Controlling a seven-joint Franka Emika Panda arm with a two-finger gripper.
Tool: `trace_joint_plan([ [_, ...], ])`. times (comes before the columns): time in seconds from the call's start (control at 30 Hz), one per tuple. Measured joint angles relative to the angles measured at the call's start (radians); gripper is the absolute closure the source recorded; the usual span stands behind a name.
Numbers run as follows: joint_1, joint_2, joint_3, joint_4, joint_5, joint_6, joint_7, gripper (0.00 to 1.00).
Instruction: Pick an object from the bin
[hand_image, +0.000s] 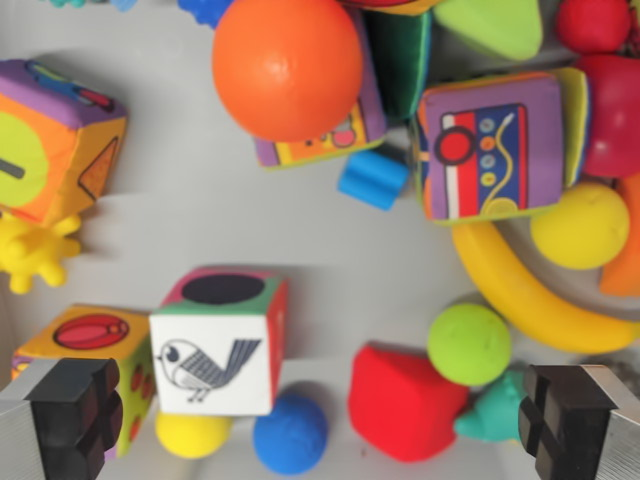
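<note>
Hand (322, 425) is wide open on my wrist view, looking straight down. One black finger pad (75, 415) sits bottom left, the other at bottom right, silver housings outboard of both. Nothing between the fingers, no contact I can see.

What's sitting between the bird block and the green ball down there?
In the wrist view, a red soft block lies between the bird block and the green ball, with bare bin floor on its left.
</note>
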Motion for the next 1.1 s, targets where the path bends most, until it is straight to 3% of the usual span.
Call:
trace_joint_plan([
  [0.5,0.031,-0.039,0.019,-0.140,-0.001,0.105,0.046,0.00],
  [1.1,0.080,-0.067,0.058,-0.319,-0.003,0.261,0.126,0.00],
])
